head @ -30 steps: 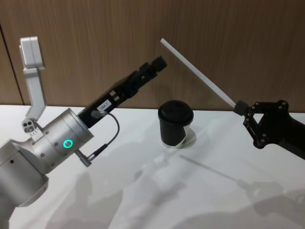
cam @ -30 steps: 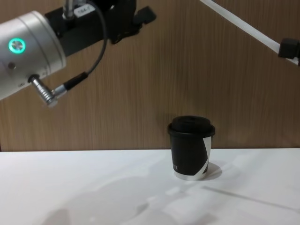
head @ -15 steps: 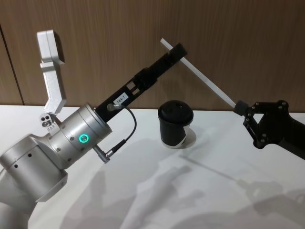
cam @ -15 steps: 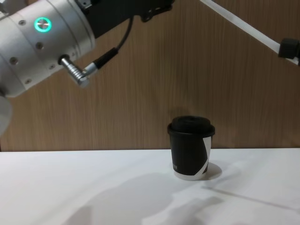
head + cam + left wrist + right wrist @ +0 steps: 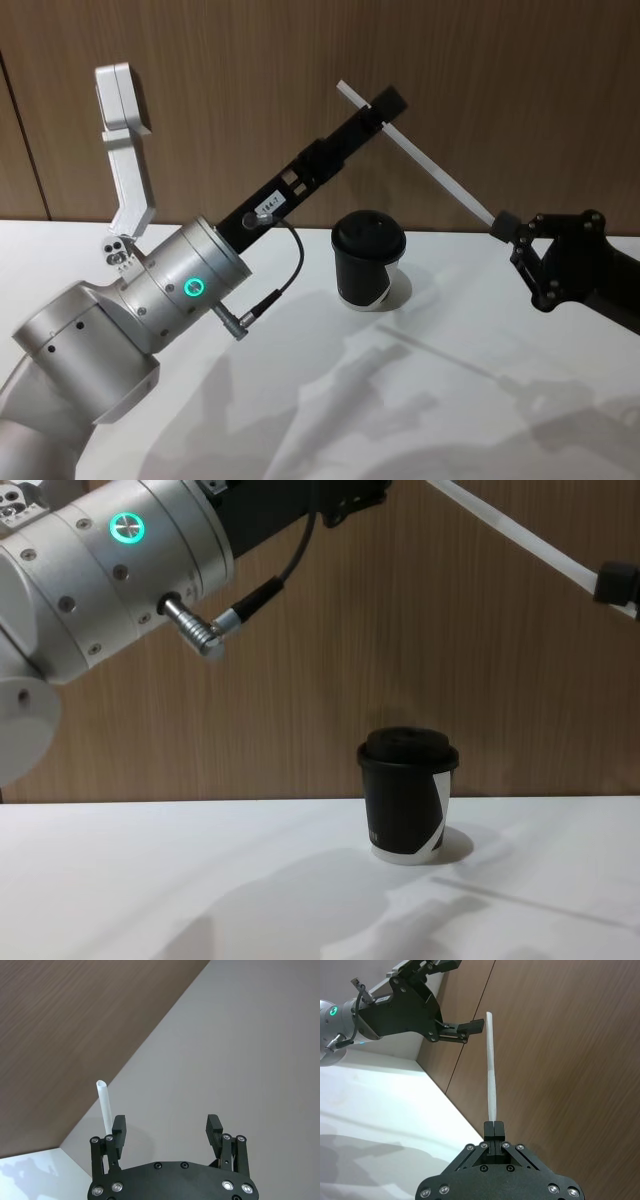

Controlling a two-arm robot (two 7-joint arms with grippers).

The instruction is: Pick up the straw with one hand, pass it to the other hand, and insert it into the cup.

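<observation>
Your head view looks down at the worktop point(image 5: 470, 400); the chest view faces the cup point(image 5: 408, 798) level, close. Both share it. Wrist views look past the left hand point(image 5: 166, 1127) and right hand point(image 5: 493, 1129).

Silver arm point(image 5: 110, 340), green ring point(image 5: 196, 288); left tool point(image 5: 166, 1124), right tool point(image 5: 493, 1129) black

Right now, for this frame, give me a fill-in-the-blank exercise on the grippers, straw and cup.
The left gripper, near the straw's upper end, has its fingers ___.
The right gripper is shut on the straw's ___ end.
The cup stands on the table with its lid ___.
Missing words: open; lower; on.
</observation>
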